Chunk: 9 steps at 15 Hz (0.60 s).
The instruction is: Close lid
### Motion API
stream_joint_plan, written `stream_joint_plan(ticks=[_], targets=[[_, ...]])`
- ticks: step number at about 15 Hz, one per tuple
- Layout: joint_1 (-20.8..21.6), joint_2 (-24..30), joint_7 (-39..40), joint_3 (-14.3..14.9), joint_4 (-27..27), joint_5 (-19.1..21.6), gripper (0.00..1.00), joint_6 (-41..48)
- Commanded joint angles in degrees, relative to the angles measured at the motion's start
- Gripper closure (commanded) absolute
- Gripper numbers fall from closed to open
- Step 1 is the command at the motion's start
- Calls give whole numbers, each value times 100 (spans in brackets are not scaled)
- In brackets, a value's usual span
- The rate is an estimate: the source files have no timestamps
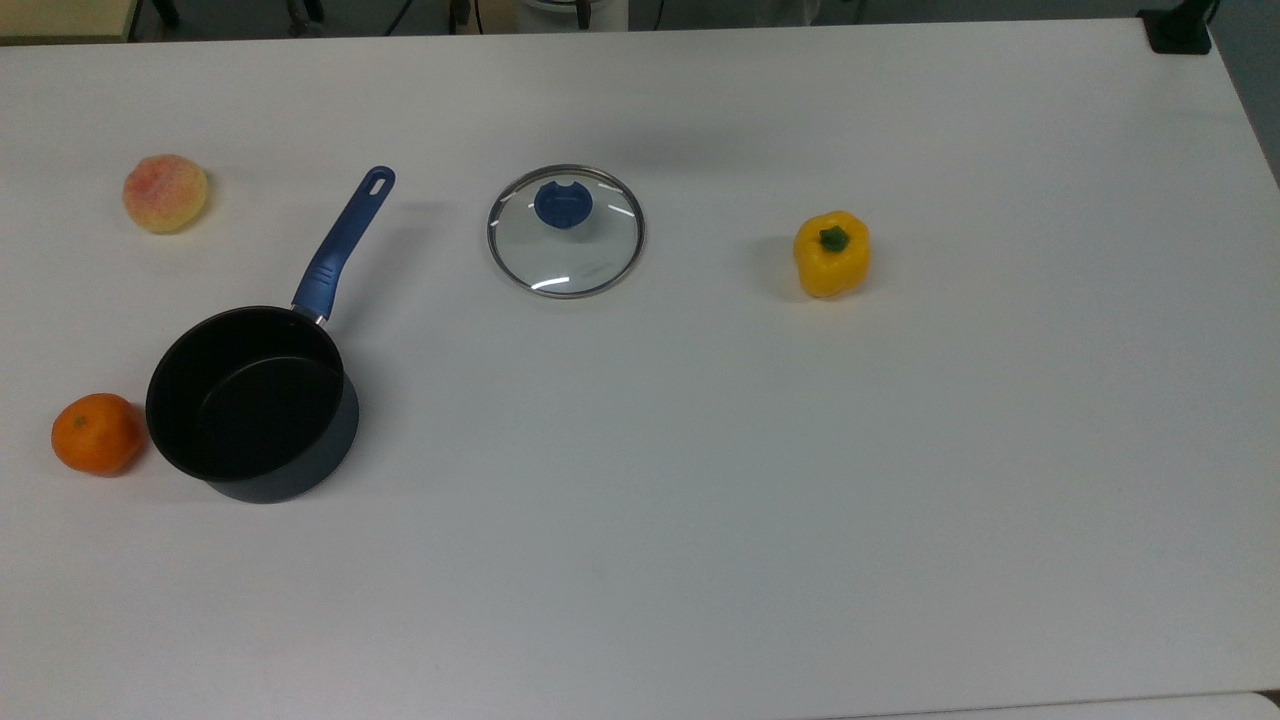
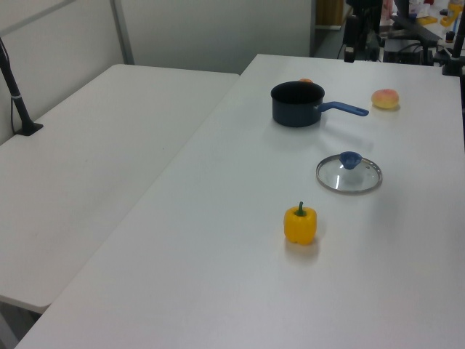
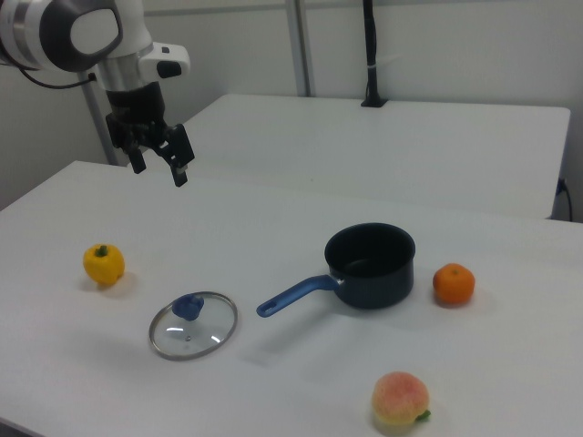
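In the right view the lid (image 3: 193, 325) lies flat on the near-left desk (image 3: 301, 382), knob up, left of the open pan (image 3: 370, 265). The pincer (image 3: 157, 159) hangs farther back above it, fingers spread wide, empty.

— How many fruits and vegetables on the table (image 1: 700, 500)?
— Three: one peach (image 1: 165, 193) far left in the top view, one orange (image 1: 97, 433) near left, one pepper (image 1: 832, 254) on the right.
— And cookware?
— One pan (image 1: 255, 405), and one lid (image 1: 566, 231) lying between pan and pepper.
— Tables?
— Two in the left view: that one, and a second table (image 2: 94, 145) on the left view's left.
— Grippers?
— One gripper (image 3: 157, 155), far left in the right view.
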<state>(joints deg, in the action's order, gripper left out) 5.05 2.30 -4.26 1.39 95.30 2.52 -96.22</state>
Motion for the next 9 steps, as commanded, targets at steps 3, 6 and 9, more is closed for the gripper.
stream_joint_plan(ticks=[3, 6, 9], targets=[[5, 244, -119, -68, 94, 99, 0, 112], [-179, 253, -111, -95, 121, 82, 0, 69], [-399, 227, -198, -77, 68, 56, 0, 7]])
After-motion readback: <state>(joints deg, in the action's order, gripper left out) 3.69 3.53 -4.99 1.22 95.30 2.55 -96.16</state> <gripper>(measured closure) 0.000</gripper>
